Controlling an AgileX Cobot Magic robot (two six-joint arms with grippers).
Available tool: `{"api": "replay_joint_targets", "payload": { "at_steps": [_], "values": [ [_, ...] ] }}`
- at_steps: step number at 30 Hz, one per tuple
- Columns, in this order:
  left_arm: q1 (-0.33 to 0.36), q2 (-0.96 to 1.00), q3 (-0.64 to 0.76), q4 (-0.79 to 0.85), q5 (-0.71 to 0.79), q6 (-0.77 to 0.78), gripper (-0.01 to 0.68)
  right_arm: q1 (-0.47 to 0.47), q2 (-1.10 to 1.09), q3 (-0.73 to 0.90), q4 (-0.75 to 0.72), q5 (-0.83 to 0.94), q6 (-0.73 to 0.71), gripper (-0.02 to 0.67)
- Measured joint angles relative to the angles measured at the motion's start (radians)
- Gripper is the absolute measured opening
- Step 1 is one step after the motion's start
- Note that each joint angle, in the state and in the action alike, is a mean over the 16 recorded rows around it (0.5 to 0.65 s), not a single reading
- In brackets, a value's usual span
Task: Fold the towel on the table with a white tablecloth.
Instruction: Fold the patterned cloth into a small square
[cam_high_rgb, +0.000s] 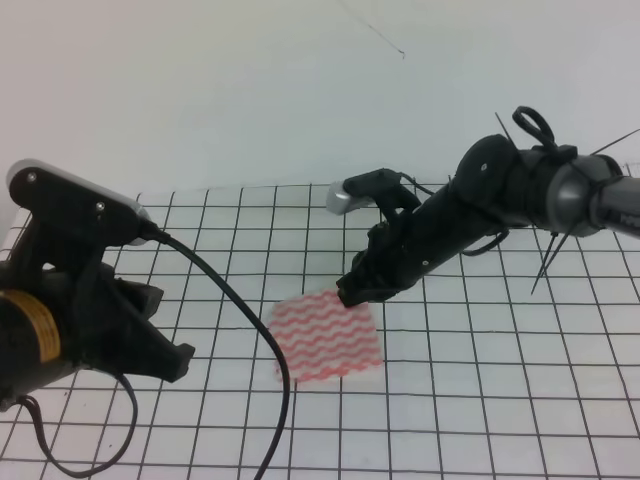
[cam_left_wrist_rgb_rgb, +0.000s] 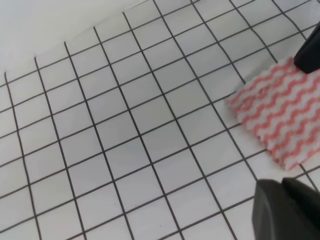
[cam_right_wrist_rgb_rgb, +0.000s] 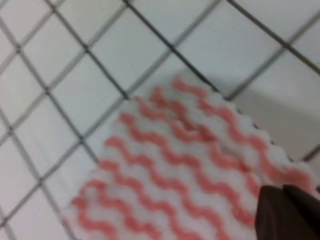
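Note:
The towel (cam_high_rgb: 328, 338), white with pink-red wavy stripes, lies flat on the white gridded tablecloth (cam_high_rgb: 500, 380) near the middle. My right gripper (cam_high_rgb: 354, 291) reaches down from the right to the towel's far edge. In the right wrist view its dark fingers (cam_right_wrist_rgb_rgb: 287, 212) are pressed together over a corner of the towel (cam_right_wrist_rgb_rgb: 175, 165), and appear shut on it. My left gripper (cam_high_rgb: 168, 360) hangs above the table at the left, well clear of the towel. In the left wrist view it (cam_left_wrist_rgb_rgb: 287, 210) looks shut and empty, with the towel (cam_left_wrist_rgb_rgb: 280, 115) at the right.
A black cable (cam_high_rgb: 240, 310) loops from the left arm down across the table, just left of the towel. A plain white wall (cam_high_rgb: 250, 90) stands behind the table's far edge.

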Motion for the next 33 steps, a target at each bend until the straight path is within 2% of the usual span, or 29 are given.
{"api": "replay_joint_targets", "payload": {
  "at_steps": [10, 24, 33],
  "values": [
    [0.0, 0.0, 0.0, -0.007, 0.005, 0.0, -0.001, 0.0, -0.014, 0.0, -0.159, -0.067, 0.15, 0.006],
    [0.0, 0.0, 0.0, -0.009, -0.014, 0.0, -0.001, 0.017, -0.043, 0.001, -0.114, 0.06, 0.086, 0.005],
    [0.0, 0.0, 0.0, -0.016, -0.023, 0.0, -0.001, 0.033, -0.013, 0.002, -0.213, 0.125, 0.173, 0.005]
  ]
}}
